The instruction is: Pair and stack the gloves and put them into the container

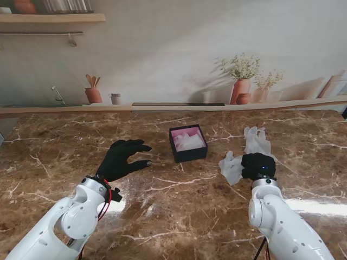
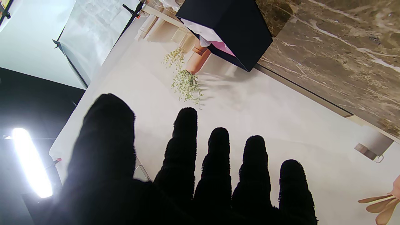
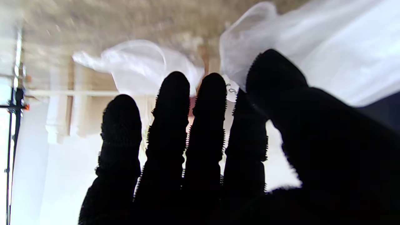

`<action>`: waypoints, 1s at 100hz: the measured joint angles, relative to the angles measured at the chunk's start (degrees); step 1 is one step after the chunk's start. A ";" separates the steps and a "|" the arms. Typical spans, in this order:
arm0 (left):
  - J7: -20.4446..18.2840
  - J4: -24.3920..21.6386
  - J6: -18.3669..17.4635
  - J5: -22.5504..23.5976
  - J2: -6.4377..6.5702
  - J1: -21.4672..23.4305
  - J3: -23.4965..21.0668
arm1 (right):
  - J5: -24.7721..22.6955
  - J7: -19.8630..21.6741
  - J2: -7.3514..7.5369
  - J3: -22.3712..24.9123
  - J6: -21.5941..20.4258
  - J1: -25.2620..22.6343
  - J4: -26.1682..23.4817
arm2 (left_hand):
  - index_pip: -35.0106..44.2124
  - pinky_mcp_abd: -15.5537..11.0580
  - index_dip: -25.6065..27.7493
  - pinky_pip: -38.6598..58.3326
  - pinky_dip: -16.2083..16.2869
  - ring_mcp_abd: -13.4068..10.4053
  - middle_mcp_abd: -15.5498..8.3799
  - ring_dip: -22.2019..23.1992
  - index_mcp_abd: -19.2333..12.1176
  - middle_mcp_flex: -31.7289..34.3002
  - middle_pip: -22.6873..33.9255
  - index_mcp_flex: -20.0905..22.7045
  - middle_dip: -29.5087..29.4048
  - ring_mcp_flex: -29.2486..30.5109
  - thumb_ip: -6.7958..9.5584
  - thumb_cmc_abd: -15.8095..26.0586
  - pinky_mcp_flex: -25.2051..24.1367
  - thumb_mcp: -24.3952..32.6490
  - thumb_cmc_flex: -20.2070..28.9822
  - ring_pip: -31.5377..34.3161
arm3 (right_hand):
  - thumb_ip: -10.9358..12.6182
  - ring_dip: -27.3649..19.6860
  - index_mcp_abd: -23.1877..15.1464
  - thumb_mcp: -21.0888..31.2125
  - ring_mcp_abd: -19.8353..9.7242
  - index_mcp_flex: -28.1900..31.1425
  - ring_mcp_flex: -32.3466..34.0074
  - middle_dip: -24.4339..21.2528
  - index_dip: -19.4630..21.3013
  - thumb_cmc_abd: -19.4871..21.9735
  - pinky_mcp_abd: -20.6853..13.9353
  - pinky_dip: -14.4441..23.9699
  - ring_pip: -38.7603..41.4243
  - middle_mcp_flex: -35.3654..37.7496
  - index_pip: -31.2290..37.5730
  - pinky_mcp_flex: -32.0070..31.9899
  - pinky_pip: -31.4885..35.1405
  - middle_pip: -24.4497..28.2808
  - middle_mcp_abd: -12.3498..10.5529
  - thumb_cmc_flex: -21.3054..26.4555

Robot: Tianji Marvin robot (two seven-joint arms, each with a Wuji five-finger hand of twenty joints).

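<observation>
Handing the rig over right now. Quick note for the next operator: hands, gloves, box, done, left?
Left hand: open, fingers spread, holding nothing, left of the box.
Right hand: over the two loose white gloves; grip cannot be judged from these views.
Near glove lies by the right hand's left side; far glove lies just beyond the hand.
Box already holds white material on a pink lining.
Left: stack these two gloves and put them in the box.
</observation>
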 measured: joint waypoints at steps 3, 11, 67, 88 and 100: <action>0.00 0.00 0.00 0.02 0.00 0.00 0.02 | -0.10 -1.67 -0.08 0.67 -0.95 -0.50 -0.36 | 0.00 0.01 0.01 0.00 0.00 0.00 0.00 0.00 0.00 0.00 0.00 0.00 0.00 0.00 0.00 0.00 0.00 0.00 0.00 0.00 | -0.01 -0.66 0.00 -0.01 0.00 -0.56 0.10 -1.52 0.77 0.59 -0.07 0.00 -1.14 0.91 -0.04 0.26 0.06 -0.53 0.00 -0.02; 0.00 -0.02 0.00 0.05 0.00 -0.02 0.14 | -0.17 -4.29 -0.31 2.41 -2.76 -1.76 -1.95 | 0.00 0.07 0.03 0.00 0.00 0.00 0.00 0.00 0.00 0.00 0.00 0.00 0.00 0.00 0.00 0.00 0.00 0.00 0.00 0.00 | -0.03 -1.97 0.00 -0.02 0.00 -0.57 0.31 -3.50 1.98 1.12 -0.52 0.00 -2.45 2.32 -0.64 1.94 0.71 -1.40 0.02 -0.03; -1.26 -1.56 0.69 0.58 0.13 0.01 1.32 | -13.19 -13.25 2.17 8.08 -15.95 -4.21 -6.85 | 0.00 0.69 0.06 0.00 0.72 -0.01 0.01 0.00 0.00 0.00 -0.01 0.00 0.00 0.00 0.00 0.00 0.00 0.00 0.00 0.00 | -0.04 -3.22 0.34 -0.86 0.01 -1.10 3.86 -7.12 -2.35 3.57 -1.23 0.00 -3.30 6.63 -0.73 5.43 2.91 -2.27 0.07 -0.02; -1.66 -2.31 0.97 0.94 0.23 0.01 1.30 | -13.02 -12.75 2.53 8.92 -18.93 -4.43 -6.30 | 0.00 1.17 0.13 0.00 0.74 -0.01 0.01 0.00 0.00 0.00 -0.01 0.00 0.00 0.00 0.00 0.00 0.00 0.00 0.00 0.00 | -0.12 -2.03 0.20 -0.62 -0.01 -1.10 3.86 -6.38 -0.27 2.55 -1.36 -0.01 -2.75 6.63 -0.74 5.42 2.91 -1.46 -0.18 0.74; -2.31 -2.33 1.38 0.77 0.39 -0.25 1.76 | -7.25 -15.17 2.12 9.03 -22.16 -4.72 -5.11 | 0.02 1.27 0.15 0.00 0.76 -0.01 0.01 0.00 0.00 0.00 -0.01 0.00 0.00 0.00 0.00 0.00 0.00 0.00 0.00 0.00 | -0.24 -1.18 0.20 -0.62 -0.01 -1.10 3.89 -5.55 0.76 2.53 -1.36 -0.05 -1.16 6.63 -0.98 5.63 2.91 -0.23 -0.21 1.46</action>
